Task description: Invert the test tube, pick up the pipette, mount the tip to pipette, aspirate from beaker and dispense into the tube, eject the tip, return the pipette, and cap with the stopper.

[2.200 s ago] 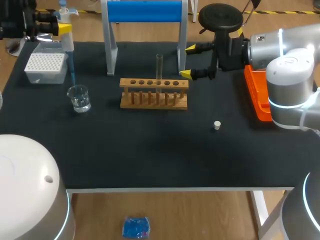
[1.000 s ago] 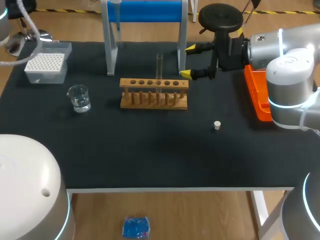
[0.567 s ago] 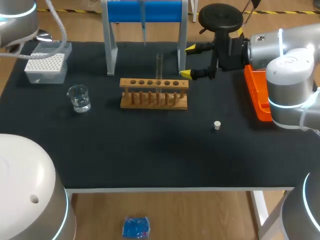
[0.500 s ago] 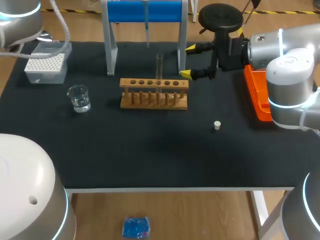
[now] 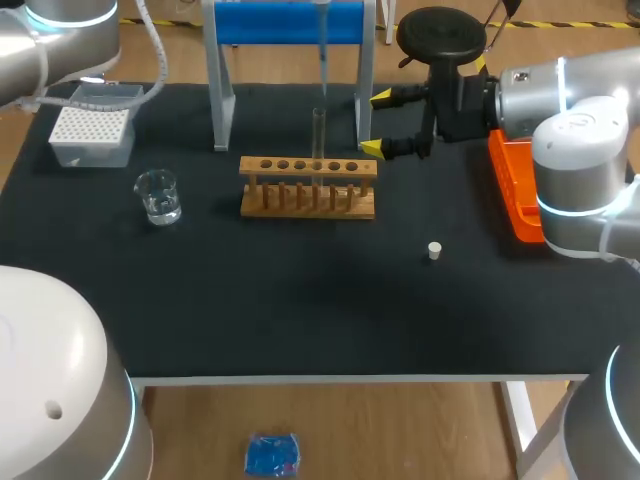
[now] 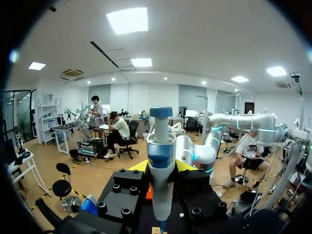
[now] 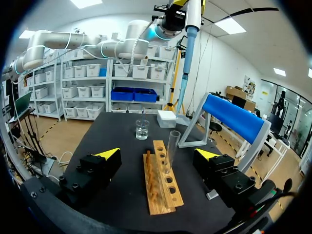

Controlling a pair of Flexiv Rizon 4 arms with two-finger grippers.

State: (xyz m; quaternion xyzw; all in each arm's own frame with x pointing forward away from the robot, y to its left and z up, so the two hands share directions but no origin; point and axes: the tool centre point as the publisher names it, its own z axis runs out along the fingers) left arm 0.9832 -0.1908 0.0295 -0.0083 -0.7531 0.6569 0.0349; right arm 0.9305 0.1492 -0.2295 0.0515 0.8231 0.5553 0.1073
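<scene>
Head view, places by clock from the wooden rack (image 5: 308,187) on the black table (image 5: 300,300).

Surroundings:
- 12 o'clock: blue stand (image 5: 290,22), its grey legs on the table behind the rack.
- 2 o'clock: right gripper (image 5: 378,124), lying level, apart from the rack's end. Its fingers are spread wide and grip nothing. In the right wrist view the rack (image 7: 161,183) lies ahead of this gripper (image 7: 158,153).
- 3 o'clock: orange tray (image 5: 512,195) at the table edge, partly covered by the right arm. Contents not readable.
- 4 o'clock: white stopper (image 5: 434,250), alone on the mat, well apart from the rack.
- 10 o'clock: left arm (image 5: 60,25) comes in at the far corner, above the tip box (image 5: 92,135).

Pipette (image 6: 161,165): clamped upright in the left gripper (image 6: 161,168), a yellow tip showing on each side of the body. Head view shows only its thin lower end (image 5: 322,45), in front of the blue bar and in line above the tube mouth, not touching it. The right wrist view shows the pipette (image 7: 187,48) high over the rack.

Containers:
- Test tube (image 5: 319,135): upright, mouth up, in a middle hole of the rack. Cannot tell any fill.
- Beaker (image 5: 158,195), 9 o'clock: clear liquid in the bottom part.
- Tip box: white grid on top, single tips too small to tell.
</scene>
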